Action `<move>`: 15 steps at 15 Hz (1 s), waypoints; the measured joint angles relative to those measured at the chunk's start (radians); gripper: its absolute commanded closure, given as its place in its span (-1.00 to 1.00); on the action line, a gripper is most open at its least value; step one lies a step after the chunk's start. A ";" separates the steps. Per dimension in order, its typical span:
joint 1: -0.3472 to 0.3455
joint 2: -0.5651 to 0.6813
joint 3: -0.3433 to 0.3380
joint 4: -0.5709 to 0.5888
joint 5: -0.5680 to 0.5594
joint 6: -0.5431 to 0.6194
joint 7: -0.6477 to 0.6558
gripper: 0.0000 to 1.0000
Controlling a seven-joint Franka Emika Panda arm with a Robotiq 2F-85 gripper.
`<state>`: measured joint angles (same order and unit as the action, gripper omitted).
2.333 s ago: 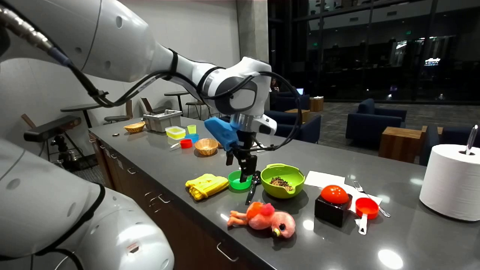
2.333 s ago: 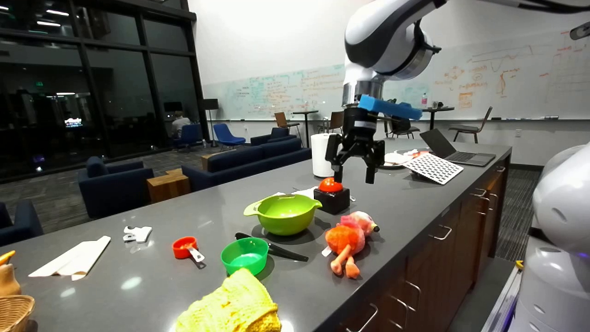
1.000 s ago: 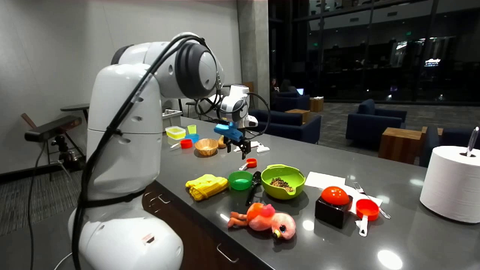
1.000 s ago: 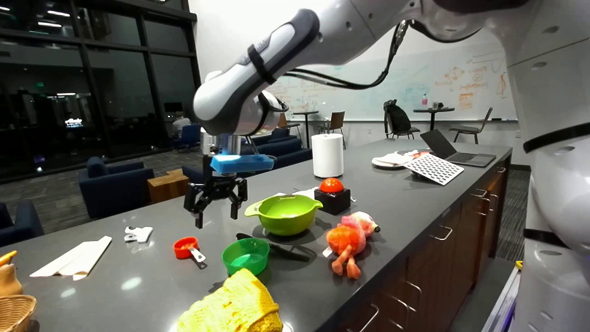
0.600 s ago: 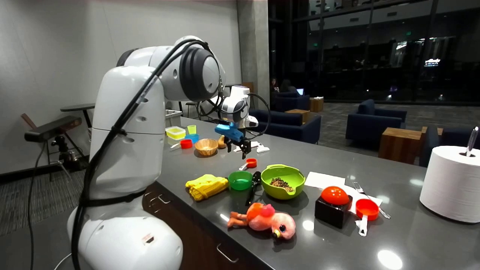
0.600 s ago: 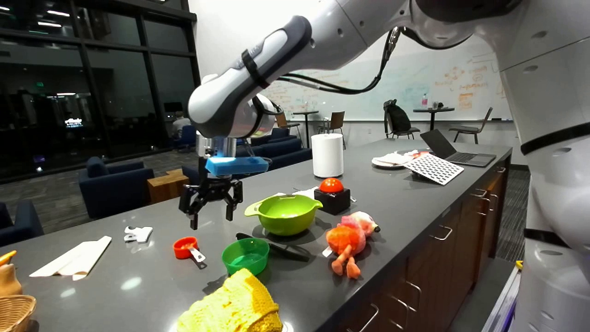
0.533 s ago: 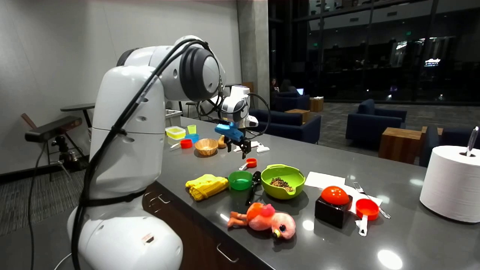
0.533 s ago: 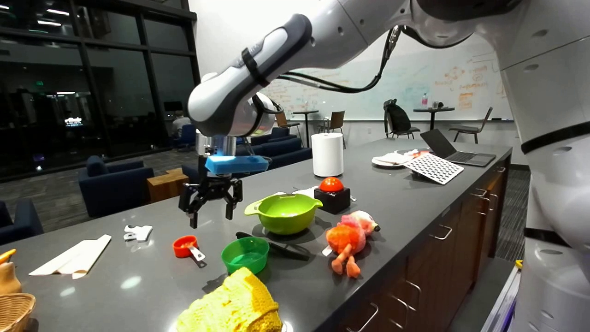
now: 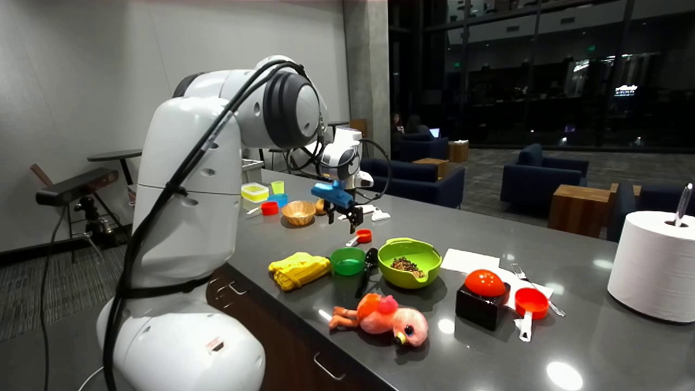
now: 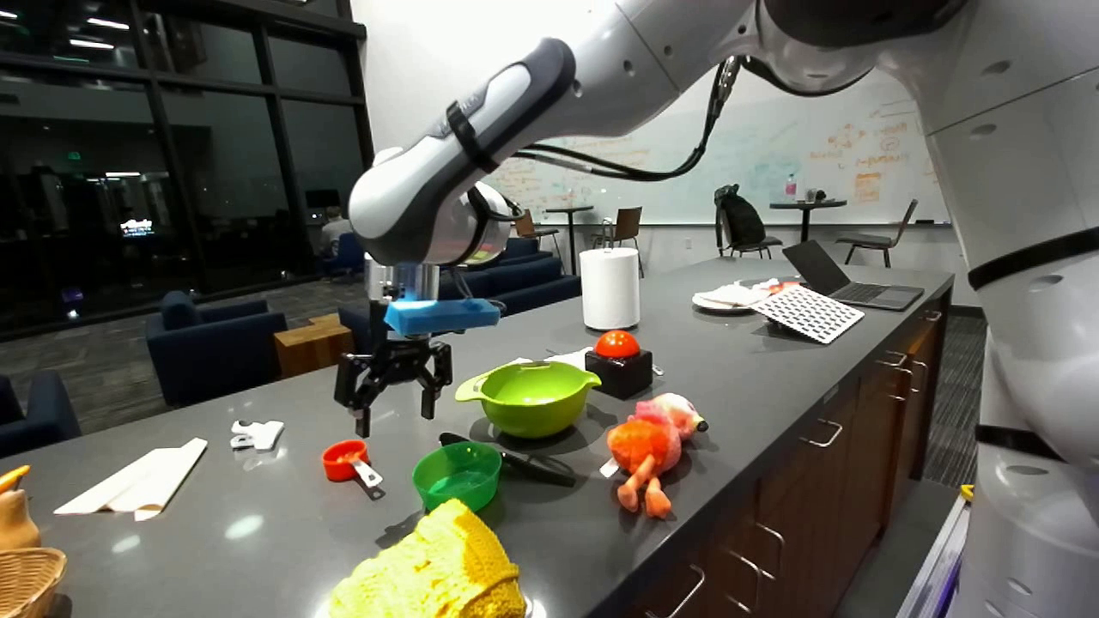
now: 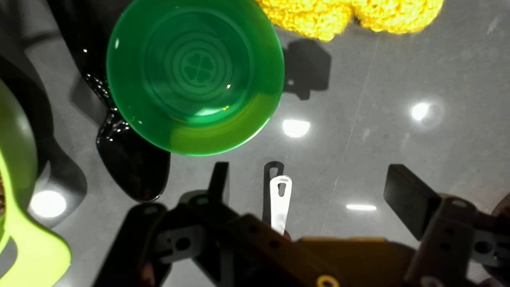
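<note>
Red measuring cup (image 10: 340, 462) rests on the gray counter (image 10: 275, 558), just below my gripper (image 10: 395, 416). My fingers (image 11: 410, 201) stand spread wide, and the wrist view shows the cup's pale handle (image 11: 280, 203) between them. Near it sits a green dish (image 10: 442, 486); a black spoon (image 11: 133, 163) lies between that and a lime bowl (image 10: 532, 419). Yellow cloth (image 10: 438, 571) lies just beside the dish.

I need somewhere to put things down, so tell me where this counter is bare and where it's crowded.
Bare counter shows between the wicker basket, the yellow cloth and the red scoop by the open gripper; also between the flamingo toy and the white perforated stand. Crowded: yellow cloth, green bowl, black spoon and lime bowl, close together.
</note>
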<state>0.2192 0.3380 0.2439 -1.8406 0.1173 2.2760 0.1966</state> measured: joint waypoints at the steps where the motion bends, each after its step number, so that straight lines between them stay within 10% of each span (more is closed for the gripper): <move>1: 0.005 0.007 0.001 0.005 0.002 0.001 -0.016 -1.00; 15: 0.137 0.459 -0.054 0.591 -0.101 -0.259 -0.056 -1.00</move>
<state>0.3559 0.7970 0.1900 -1.2498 0.0161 2.0171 0.1410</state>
